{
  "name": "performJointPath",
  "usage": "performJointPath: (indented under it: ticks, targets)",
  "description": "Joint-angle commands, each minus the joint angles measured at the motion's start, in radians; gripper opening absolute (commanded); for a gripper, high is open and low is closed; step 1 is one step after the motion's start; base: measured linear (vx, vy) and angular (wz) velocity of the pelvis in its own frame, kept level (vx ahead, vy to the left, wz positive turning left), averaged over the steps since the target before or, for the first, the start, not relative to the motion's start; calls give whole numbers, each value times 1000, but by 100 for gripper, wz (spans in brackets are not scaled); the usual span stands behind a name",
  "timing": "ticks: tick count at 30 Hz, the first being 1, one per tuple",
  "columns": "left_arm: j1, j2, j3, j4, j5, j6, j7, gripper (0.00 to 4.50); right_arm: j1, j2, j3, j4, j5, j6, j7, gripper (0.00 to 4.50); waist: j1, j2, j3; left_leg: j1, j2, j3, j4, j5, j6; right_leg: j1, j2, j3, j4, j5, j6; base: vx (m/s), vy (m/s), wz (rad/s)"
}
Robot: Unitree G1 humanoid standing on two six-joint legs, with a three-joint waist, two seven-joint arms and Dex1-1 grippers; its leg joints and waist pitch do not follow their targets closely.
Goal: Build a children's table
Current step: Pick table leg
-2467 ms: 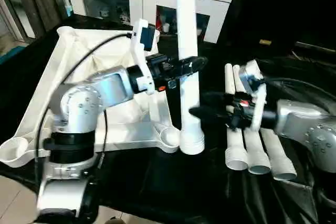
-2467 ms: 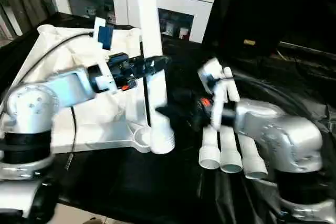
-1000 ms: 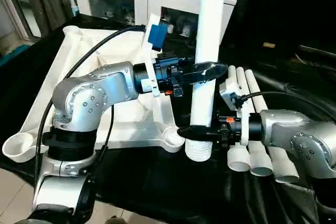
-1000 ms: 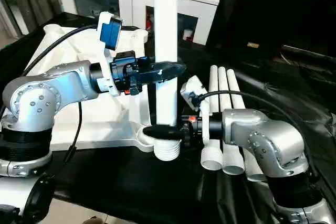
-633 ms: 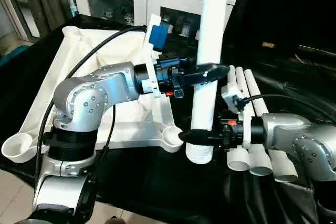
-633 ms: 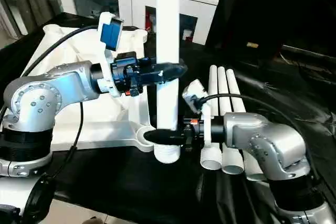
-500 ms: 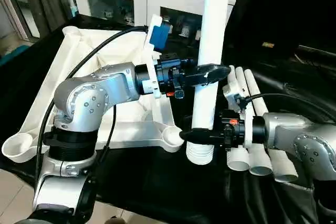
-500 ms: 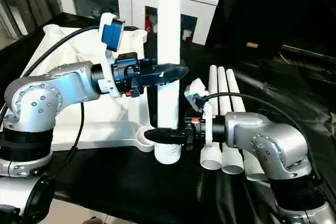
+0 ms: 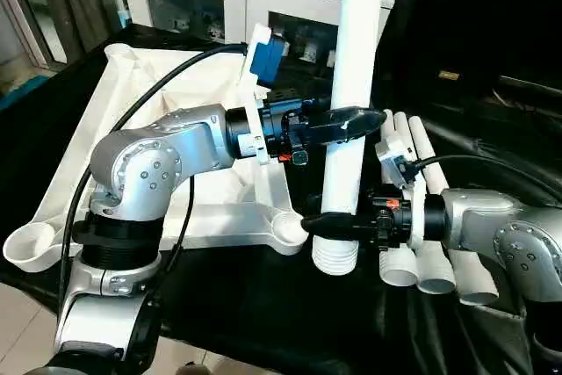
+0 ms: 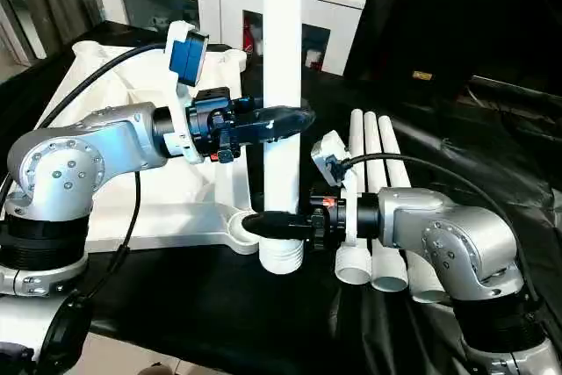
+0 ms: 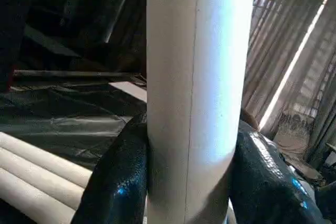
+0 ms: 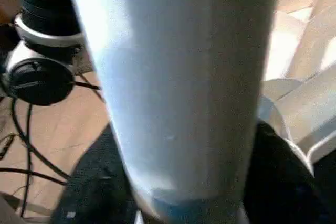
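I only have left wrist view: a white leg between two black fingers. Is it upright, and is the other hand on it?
Observer: Upright. The left hand grips the leg mid-shaft; the right hand grips it just above its ribbed end.
Operator: Is it in a socket?
Observer: No. Its ribbed end hangs beside the tabletop's near corner socket.
Operator: Spare legs?
Observer: Three spare legs lie side by side by the right arm.

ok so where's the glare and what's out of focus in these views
Left wrist view: bright window light through curtains puts a bluish sheen on the upright white round plastic leg, with glints on the left pincer's glossy black fingers. Right wrist view: the close leg is soft and blurred. Head views: sharp, a mild highlight on the left silver forearm.
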Motion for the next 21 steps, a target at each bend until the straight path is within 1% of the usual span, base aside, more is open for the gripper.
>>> performJointPath:
  ticks: [1, 4, 6, 7, 8, 9, 10, 11, 12, 13, 14, 15, 16, 17, 18, 19, 20, 21]
  targets:
    - [-32, 0, -11, -17, -12, 0, -11, 180, 8, -16, -16, 7, -1, 8, -11, 211, 4, 4, -75, -16, -28, 37, -71, -61, -10, 79, -15, 9, -61, -173, -179, 0, 0, 0]
    - [-33, 4, -12, -18, -13, -1, -16, 180, 6, -10, -18, 8, 2, 10, -16, 204, 4, 5, -75, -15, -28, 37, -71, -65, -12, 79, -15, 9, -62, -178, -179, 0, 0, 0]
    - [-32, 10, -21, -21, 4, -8, -9, 180, 6, -5, -20, 10, 3, 9, -20, 200, 4, 4, -74, -15, -28, 37, -71, -71, -13, 79, -15, 9, -63, -191, -175, 0, 0, 0]
    - [-32, 15, -31, -20, 24, -13, 2, 180, 6, 1, -22, 11, 2, 6, -25, 199, 4, 8, -75, -16, -28, 36, -71, -68, -14, 79, -15, 9, -62, -188, -174, 0, 0, 0]
    - [-32, 18, -34, -21, 24, -12, -1, 236, 6, 2, -22, 11, 2, 4, -28, 199, 4, 6, -75, -16, -28, 37, -71, -67, -15, 78, -15, 9, -63, -188, -172, 0, 0, 0]
    - [-30, 9, -20, -15, 14, -9, 8, 236, 7, 7, -24, 12, 2, 1, -34, 199, 4, 9, -74, -15, -28, 36, -72, -70, -16, 78, -15, 9, -63, -190, -173, 0, 0, 0]
    - [-28, 1, -9, -11, 6, -7, 16, 250, 8, 11, -26, 13, 2, -1, -38, 198, 3, 8, -74, -15, -28, 36, -71, -72, -17, 78, -15, 9, -63, -190, -173, 0, 0, 0]
    - [-27, -2, 1, -10, -4, -3, 20, 250, 8, 16, -30, 14, 1, -6, -46, 198, 4, 12, -75, -15, -28, 36, -71, -74, -19, 78, -15, 9, -62, -186, -176, 0, 0, 0]
    - [-26, -1, 3, -10, -7, -2, 17, 257, 8, 19, -31, 14, 0, -7, -49, 198, 3, 10, -75, -15, -29, 36, -71, -73, -19, 78, -15, 8, -63, -184, -177, 0, 0, 0]
    - [-20, -6, 14, -14, -6, -21, 21, 271, 9, 32, -43, 16, 5, -13, -62, 197, 4, 15, -76, -14, -28, 36, -71, -72, -21, 77, -15, 8, -61, -176, -180, 0, 0, 0]
    - [-20, -6, 14, -14, -6, -21, 21, 271, 9, 32, -43, 16, 5, -13, -62, 197, 3, 12, -75, -15, -29, 36, -71, -73, -20, 77, -14, 9, -63, -174, -180, 0, 0, 0]
    - [-12, -28, 42, -9, 3, -63, 53, 286, 9, 47, -59, 19, 9, -21, -77, 196, 4, 17, -76, -14, -29, 35, -71, -74, -22, 79, -15, 8, -61, -168, -184, 0, 0, 0]
    - [-12, -28, 42, -9, 3, -63, 53, 297, 9, 47, -59, 19, 9, -21, -77, 196, 3, 14, -76, -15, -28, 35, -70, -77, -22, 79, -15, 8, -62, -159, -190, 0, 0, 0]
    - [-9, -46, 60, -4, 19, -103, 80, 297, 10, 54, -68, 19, 11, -28, -83, 196, 3, 15, -76, -16, -29, 35, -71, -76, -22, 81, -14, 8, -62, -156, -192, 0, 0, 0]
    - [-2, -113, 117, 9, 39, -225, 151, 297, 16, 79, -103, 11, 33, -49, -97, 196, 4, 18, -75, -17, -28, 34, -72, -84, -19, 82, -16, 8, -65, -158, -192, 0, 0, 0]
    - [-4, -154, 161, 20, 8, -256, 186, 298, 21, 83, -112, 5, 38, -55, -102, 195, 3, 13, -76, -19, -28, 36, -69, -91, -12, 83, -15, 8, -69, -150, -200, 0, 0, 0]
    - [-5, -170, 179, 24, -6, -264, 200, 298, 23, 84, -115, 2, 40, -57, -103, 194, 4, 12, -77, -18, -29, 36, -68, -90, -11, 85, -16, 8, -68, -145, -207, 0, 0, 0]
    - [-8, -198, 214, 33, -34, -281, 229, 298, 31, 93, -126, -3, 48, -67, -106, 194, 5, 15, -77, -20, -31, 35, -68, -86, -9, 87, -14, 9, -65, -139, -207, 0, 0, 0]
